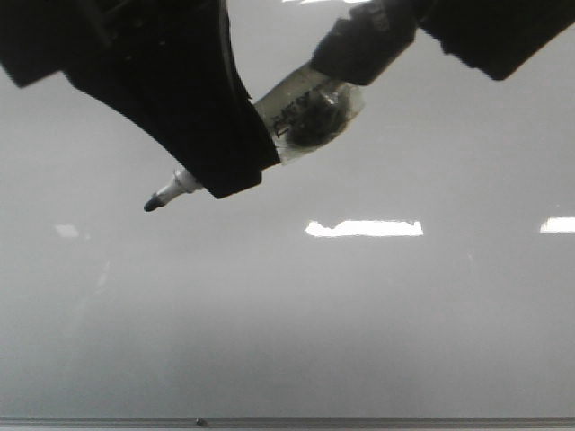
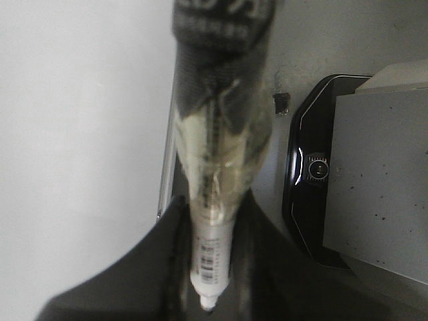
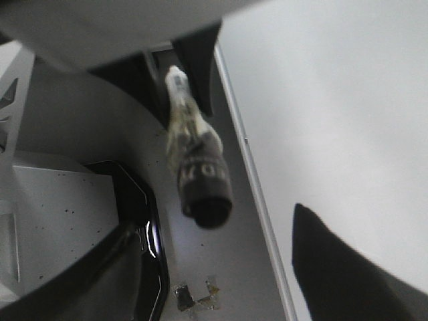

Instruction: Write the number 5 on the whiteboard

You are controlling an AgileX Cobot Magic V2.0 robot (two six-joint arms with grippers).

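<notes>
The whiteboard (image 1: 296, 305) fills the front view, glossy and pale grey, with a thin grey frame edge (image 1: 359, 421) at the bottom. I see no number 5 on the part of the board that shows. My left gripper (image 1: 220, 157) is shut on a white marker (image 1: 184, 184) whose dark tip (image 1: 153, 205) points down-left, close over the board. The marker's taped body and black rear end (image 1: 359, 40) stick out up-right. In the left wrist view the marker (image 2: 212, 254) sits between the fingers. My right gripper (image 3: 214, 257) is open and empty behind the marker's rear end (image 3: 207, 200).
Bright rectangular light reflections (image 1: 364, 228) lie on the board. Beside the board's frame edge (image 3: 251, 160) is a grey table strip with a glossy black device (image 2: 311, 167), a grey speckled block (image 2: 374, 174) and a scrap of tape (image 3: 197, 295).
</notes>
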